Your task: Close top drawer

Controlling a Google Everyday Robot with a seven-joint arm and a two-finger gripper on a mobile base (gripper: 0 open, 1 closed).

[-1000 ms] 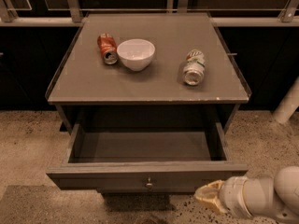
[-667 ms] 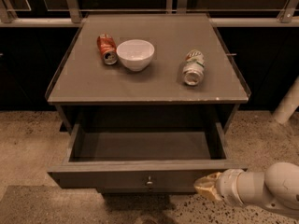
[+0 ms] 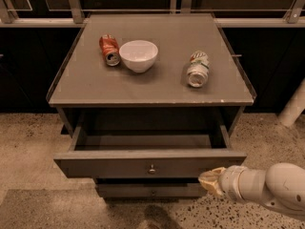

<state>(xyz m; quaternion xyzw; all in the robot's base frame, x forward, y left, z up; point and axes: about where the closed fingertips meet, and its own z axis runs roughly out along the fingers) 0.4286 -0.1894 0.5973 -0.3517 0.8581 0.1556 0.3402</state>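
The top drawer (image 3: 109, 165) is the wide grey-brown drawer under the cabinet top, with a small round metal knob (image 3: 152, 169) at its centre. It stands partly pulled out, and its empty inside shows. My gripper (image 3: 208, 180), pale yellow at the end of a white arm, comes in from the lower right. Its tip is at the lower right part of the drawer's front panel, right of the knob, touching it or very nearly so.
On the cabinet top (image 3: 157, 87) lie a red can (image 3: 109, 50) on its side, a white bowl (image 3: 138, 55) and a green-and-white can (image 3: 198, 68) on its side. A narrower drawer front (image 3: 143, 191) sits below. A white post (image 3: 293, 106) stands at the right on the speckled floor.
The drawer has slid partway back in, so less of its inside shows. My gripper has moved forward with the front panel.
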